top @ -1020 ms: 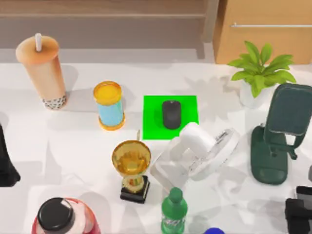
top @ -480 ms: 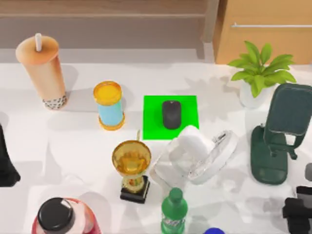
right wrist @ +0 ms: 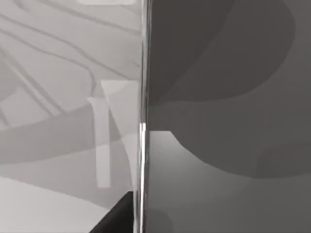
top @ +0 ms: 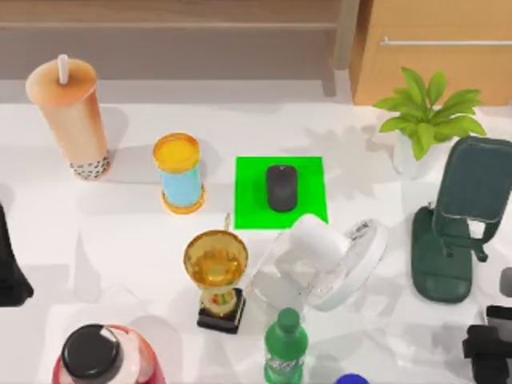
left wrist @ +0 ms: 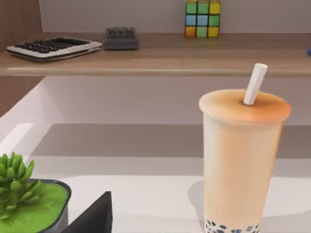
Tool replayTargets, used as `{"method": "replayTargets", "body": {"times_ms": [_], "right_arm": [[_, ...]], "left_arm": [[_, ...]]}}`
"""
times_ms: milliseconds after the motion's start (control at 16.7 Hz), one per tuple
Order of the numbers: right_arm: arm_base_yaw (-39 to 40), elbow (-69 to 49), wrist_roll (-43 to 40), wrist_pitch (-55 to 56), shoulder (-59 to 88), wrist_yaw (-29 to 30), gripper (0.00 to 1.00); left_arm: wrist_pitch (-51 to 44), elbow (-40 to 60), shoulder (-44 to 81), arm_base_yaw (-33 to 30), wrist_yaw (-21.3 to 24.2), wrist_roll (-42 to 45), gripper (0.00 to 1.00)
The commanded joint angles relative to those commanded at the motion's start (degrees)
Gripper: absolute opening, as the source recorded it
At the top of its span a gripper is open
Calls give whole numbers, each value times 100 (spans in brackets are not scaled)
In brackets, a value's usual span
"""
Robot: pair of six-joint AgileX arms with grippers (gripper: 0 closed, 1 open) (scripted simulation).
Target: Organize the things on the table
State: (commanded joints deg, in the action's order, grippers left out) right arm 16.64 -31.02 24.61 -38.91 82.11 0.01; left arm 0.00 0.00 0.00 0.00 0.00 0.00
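Mouse (top: 281,187) sits square on the green mat (top: 250,210), centre of the top view. That reads as its proper home, so that bit of the tidy-up looks done. The table (top: 120,232) is crowded w/ clutter around it: a yellow-lidded blue can (top: 179,172) left of the mat, a gold trophy (top: 216,272) below that, a green bottle (top: 286,348) at the bottom edge and a white arm link (top: 320,256) slung across the middle.

Bubble-tea cup (top: 70,120) stands upright at the upper left, well apart from everything else, straw up. In the left wrist view the cup (left wrist: 240,160) is close up, right of centre, so the left arm seems near it, prob. the next item to shift. Left gripper (top: 8,276) hangs at the left edge, below the cup and not touching it. Can't tell how wide it's set; nothing seen in it.

Right gripper (top: 486,356) is low in the bottom right corner, just below the dark green phone stand (top: 452,224). The stand's cradle looks bare. The right wrist view has a flat grey slab up close w/ a thin bright edge, most likely the smartphone (right wrist: 218,121). Being that near the stand suggests the phone is meant for the cradle, tilted up for viewing. Can't tell whether it's actually gripped or how far the gripper is spread.

Potted plant (top: 428,120) crowds the stand from above, so there's little room on that side.
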Motion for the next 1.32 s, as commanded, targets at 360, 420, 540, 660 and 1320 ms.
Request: {"method": "replayTargets", "body": {"times_ms": [360,420,540,660,1320], "right_arm": [[0,0,0,0,0,0,0],[0,0,0,0,0,0,0],[0,0,0,0,0,0,0],[0,0,0,0,0,0,0],[-328,55,-192,-919,-651,144,0]], "left_arm": [[0,0,0,0,0,0,100],[0,0,0,0,0,0,100],[0,0,0,0,0,0,100],[0,0,0,0,0,0,100],[0,0,0,0,0,0,100]]}}
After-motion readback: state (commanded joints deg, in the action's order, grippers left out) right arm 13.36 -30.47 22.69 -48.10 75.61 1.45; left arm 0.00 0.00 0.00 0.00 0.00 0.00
